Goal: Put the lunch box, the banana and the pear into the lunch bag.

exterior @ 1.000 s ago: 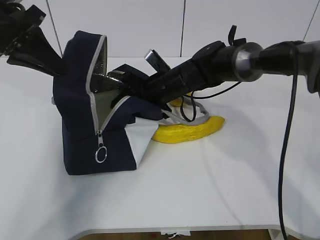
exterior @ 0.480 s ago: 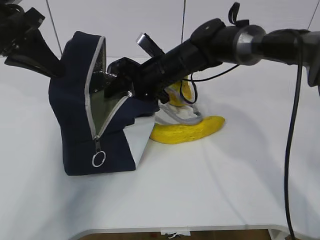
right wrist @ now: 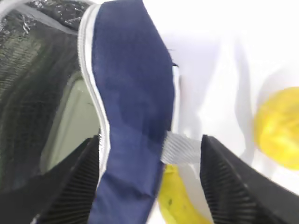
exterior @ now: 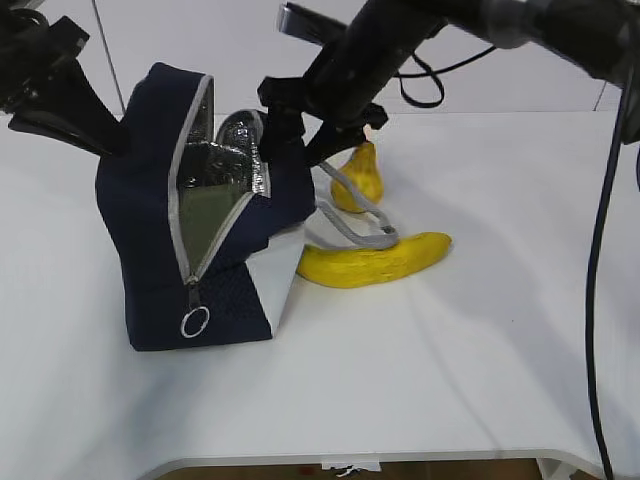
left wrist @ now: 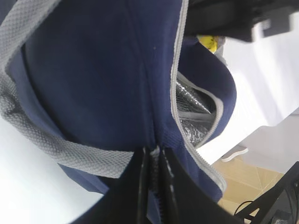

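Navy fabric sags and folds as the lunch bag (exterior: pixel 200 230) stands unzipped on the white bench (exterior: pixel 450 360), its foil-lined mouth gaping toward the right end effector (exterior: pixel 290 115). That end effector hangs just above the bag's open rim with its jaws spread wide and nothing between them; in the wrist view the blue flap and a strip of grey webbing sit in the gap without being pinched. On the bag's far side, the left end effector (left wrist: pixel 154 186) is closed tight on a fold of the cloth beside the zipper seam, propping the soft shell upright.

A pale green panel, likely the lunch box (exterior: pixel 205 215) lid, shows inside the bag below the right end effector. The pear (exterior: pixel 360 178) stands just below and to the right of those open jaws, and the banana (exterior: pixel 375 260) lies lower still, touching the bag's white panel, with a grey handle loop (exterior: pixel 355 222) behind it.

Both fruits look light but bruise easily. The banana is long and curved, so a hold across its thick middle would seem steadiest; the loop behind it may snag. The pear's smooth, rounded base could slip, making its waist, just under the neck, the safer place to grasp gently.
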`<state>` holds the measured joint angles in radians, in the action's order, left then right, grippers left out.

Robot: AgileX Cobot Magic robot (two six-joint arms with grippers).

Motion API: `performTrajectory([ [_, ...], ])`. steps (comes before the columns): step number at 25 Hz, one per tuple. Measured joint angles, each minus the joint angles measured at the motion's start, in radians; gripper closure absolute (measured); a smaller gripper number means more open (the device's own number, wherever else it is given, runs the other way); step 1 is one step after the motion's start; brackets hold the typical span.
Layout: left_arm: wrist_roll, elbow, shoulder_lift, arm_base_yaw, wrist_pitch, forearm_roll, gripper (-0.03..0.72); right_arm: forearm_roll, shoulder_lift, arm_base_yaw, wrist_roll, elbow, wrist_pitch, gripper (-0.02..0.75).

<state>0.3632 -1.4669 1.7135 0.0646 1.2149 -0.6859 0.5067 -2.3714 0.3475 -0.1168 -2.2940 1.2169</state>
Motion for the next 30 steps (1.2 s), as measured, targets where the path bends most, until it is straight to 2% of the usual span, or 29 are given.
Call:
performTrajectory([
  [4,0.0,-0.006,0.0,0.0,0.0,0.01,0.676,-0.07,0.002,0.0,0.034,-0.099,0.011,0.218],
  [11,0.0,-0.006,0.0,0.0,0.0,0.027,0.676,-0.162,0.073,0.0,0.047,-0.079,0.024,0.217],
  [20,0.0,-0.006,0.0,0.0,0.0,0.042,0.676,-0.387,0.337,0.0,0.161,0.265,0.028,0.217],
  [24,0.0,-0.006,0.0,0.0,0.0,0.046,0.676,-0.423,0.433,0.0,0.167,0.403,0.028,0.218],
  [30,0.0,-0.006,0.0,0.0,0.0,0.05,0.676,-0.436,0.465,0.0,-0.052,0.468,0.03,0.218],
])
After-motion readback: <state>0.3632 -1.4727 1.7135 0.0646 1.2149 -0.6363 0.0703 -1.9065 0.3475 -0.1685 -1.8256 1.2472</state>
